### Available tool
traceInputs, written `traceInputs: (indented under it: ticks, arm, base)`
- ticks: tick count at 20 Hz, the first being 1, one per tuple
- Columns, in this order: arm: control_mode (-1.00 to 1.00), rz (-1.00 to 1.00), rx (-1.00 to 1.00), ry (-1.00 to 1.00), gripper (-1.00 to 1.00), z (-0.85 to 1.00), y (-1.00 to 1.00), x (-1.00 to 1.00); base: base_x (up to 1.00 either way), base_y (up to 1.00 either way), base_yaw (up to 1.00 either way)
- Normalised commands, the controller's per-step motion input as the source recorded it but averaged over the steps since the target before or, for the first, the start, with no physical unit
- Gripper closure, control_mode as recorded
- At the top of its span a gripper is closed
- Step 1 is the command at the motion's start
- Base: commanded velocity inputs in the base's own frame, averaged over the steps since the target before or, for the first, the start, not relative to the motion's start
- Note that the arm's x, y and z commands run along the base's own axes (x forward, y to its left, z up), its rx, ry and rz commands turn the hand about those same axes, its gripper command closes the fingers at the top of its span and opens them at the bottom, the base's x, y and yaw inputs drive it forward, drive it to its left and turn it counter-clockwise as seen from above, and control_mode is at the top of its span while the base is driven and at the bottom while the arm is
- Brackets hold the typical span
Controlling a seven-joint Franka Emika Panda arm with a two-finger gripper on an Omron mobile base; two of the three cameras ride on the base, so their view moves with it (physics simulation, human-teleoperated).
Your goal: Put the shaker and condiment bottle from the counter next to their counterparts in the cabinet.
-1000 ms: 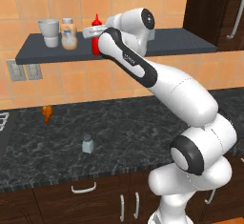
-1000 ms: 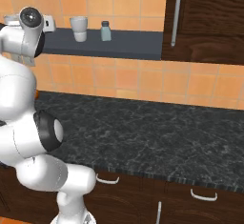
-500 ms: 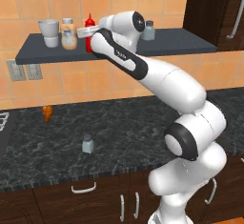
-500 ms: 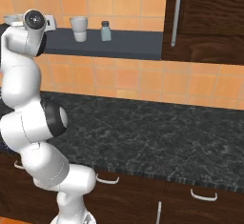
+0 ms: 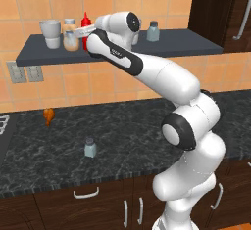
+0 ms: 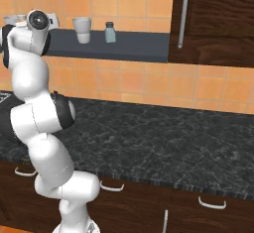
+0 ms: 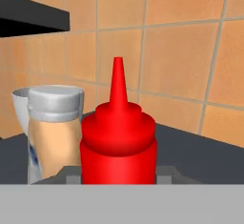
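A: While the arm reaches up to the cabinet (image 5: 166, 43), the red bottle (image 7: 118, 144) sits between the fingers (image 7: 71, 174), which are closed on its body, right beside the jar (image 7: 53, 132).

B: So is the bottle delivered?

A: Nearly, by my reading. In the left base view the bottle (image 5: 86, 27) stands at the jar (image 5: 70, 34) on the cabinet's left end, with a white cup (image 5: 51, 32) just beyond. Whether its base is down on the shelf I cannot tell. The grip is not yet released.

B: And the shaker?

A: One shaker (image 5: 90, 147) stands untouched on the counter (image 5: 127, 136), well below and apart from the arm. Its twin (image 5: 153, 31) waits on the cabinet, further right; the right base view shows that twin (image 6: 109, 32) beside a second white cup (image 6: 82, 29).

B: What remains, then?

A: I judge the job about half done: let go of the bottle, come down for the counter shaker, then set it next to its twin.

B: Anything else about?

A: A small orange item (image 5: 48, 116) sits on the counter near the wall; what it is I cannot make out.
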Motion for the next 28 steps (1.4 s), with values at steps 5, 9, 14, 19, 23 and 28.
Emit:
traceInputs:
  ticks: [5, 9, 14, 19, 23, 28]
  arm:
    - [-1.0, 0.03, 0.0, -0.01, 1.0, -0.23, 0.01, 0.4]
    - [-1.0, 0.01, 0.03, 0.0, -1.0, -0.2, 0.0, 0.4]
    - [-1.0, 0.0, 0.03, 0.0, -1.0, -0.21, 0.0, 0.13]
    - [-1.0, 0.0, 0.07, 0.0, -1.0, -0.09, -0.05, 0.02]
    - [-1.0, 0.0, 0.12, 0.0, -1.0, 0.0, -0.25, 0.0]
    - [-1.0, 0.0, 0.08, 0.0, -1.0, 0.0, -0.2, -0.08]
  base:
    - [0.0, 0.0, 0.0]
    - [0.0, 0.0, 0.0]
    - [0.0, 0.0, 0.0]
    - [0.0, 0.0, 0.0]
    - [0.0, 0.0, 0.0]
    - [0.0, 0.0, 0.0]
